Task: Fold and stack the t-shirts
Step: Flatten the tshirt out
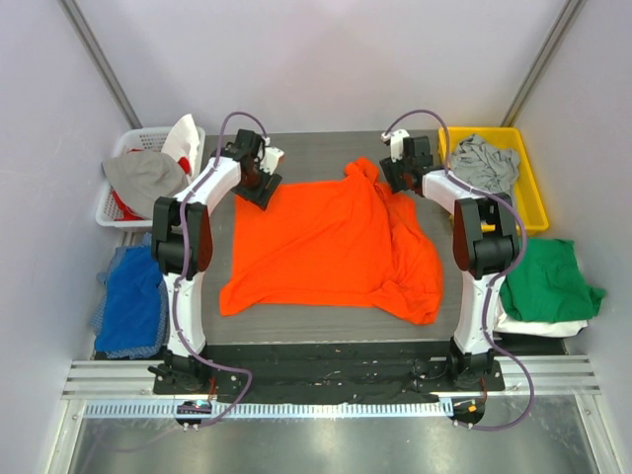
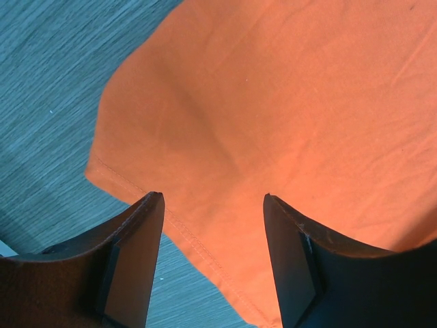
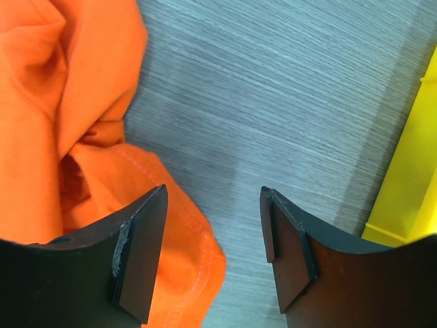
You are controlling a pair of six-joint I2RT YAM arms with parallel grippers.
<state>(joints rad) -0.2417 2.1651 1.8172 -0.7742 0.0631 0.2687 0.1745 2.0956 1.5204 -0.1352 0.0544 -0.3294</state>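
**Both grippers open over the far corners of the orange t-shirt**

The left gripper (image 2: 213,205) held nothing. Its jaws stood apart, and a hemmed corner of the orange t-shirt (image 1: 326,247) lay below and between them, the stitched hem slanting across the gap and the bare table (image 2: 48,82) showing outside one finger. The right gripper (image 3: 213,198) was likewise parted and empty, with bare table between its jaws. A bunched, hemmed fold of the same shirt lay at and under one finger, and the wall of the yellow bin (image 3: 410,178) stood just outside the other. The shirt lay spread on the table, rumpled on the side toward the right gripper. A grey t-shirt (image 1: 484,163) lay in the bin, well apart from either gripper's jaws.
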